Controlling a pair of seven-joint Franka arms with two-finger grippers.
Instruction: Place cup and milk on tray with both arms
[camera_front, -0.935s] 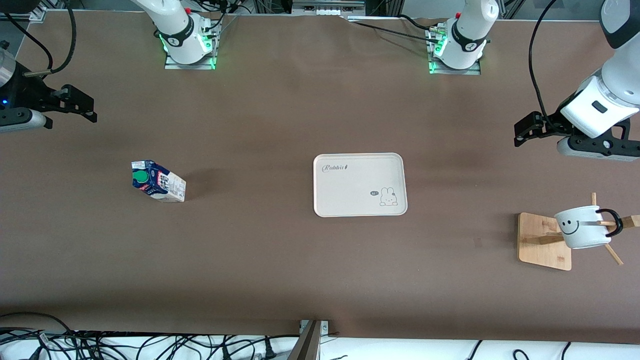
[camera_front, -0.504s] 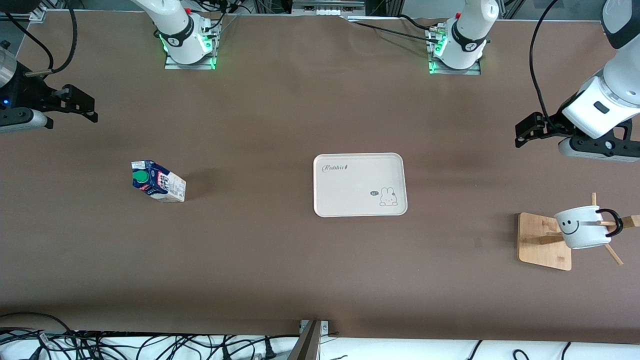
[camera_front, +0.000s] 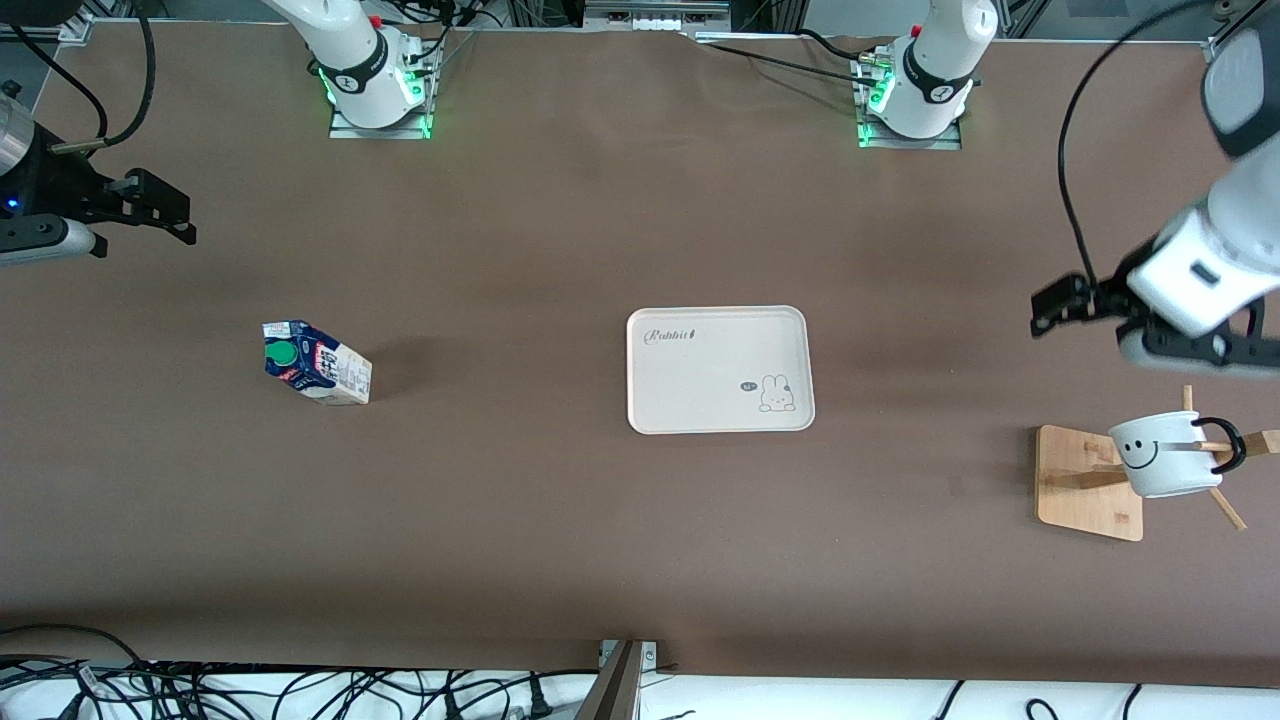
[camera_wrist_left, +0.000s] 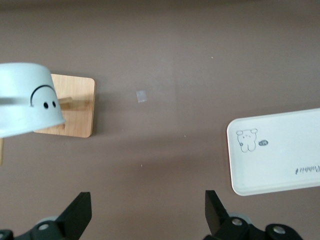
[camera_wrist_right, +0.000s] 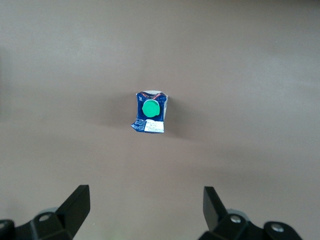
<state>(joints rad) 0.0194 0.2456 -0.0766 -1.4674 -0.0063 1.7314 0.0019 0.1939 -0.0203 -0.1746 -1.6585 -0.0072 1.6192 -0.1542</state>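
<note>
- The left gripper hangs in the air with its fingers wide apart and nothing between them. It is over bare table, near the wooden rack at the left arm's end.
- The white smiley mug hangs by its black handle on a peg of this rack, below and to the side of the left gripper. I judge the risk is here: if the fingers pull the mug sideways and not along the peg, the handle can catch and the light rack may tip or slide.
- The right gripper is also wide and empty, in the air at the right arm's end. The milk carton stands on the table, well apart from it.
- The carton is small and light; a finger touching it first on one side could knock it over.
- The cream tray lies between both things, with nothing on it yet, so no part of the task is done.
- The left wrist view shows the mug upside down to the camera and the tray's bunny corner, but not the handle on the peg; only the front view shows that.
- The right wrist view shows the carton's green cap centred between the open fingers, which the front view cannot confirm.
</note>
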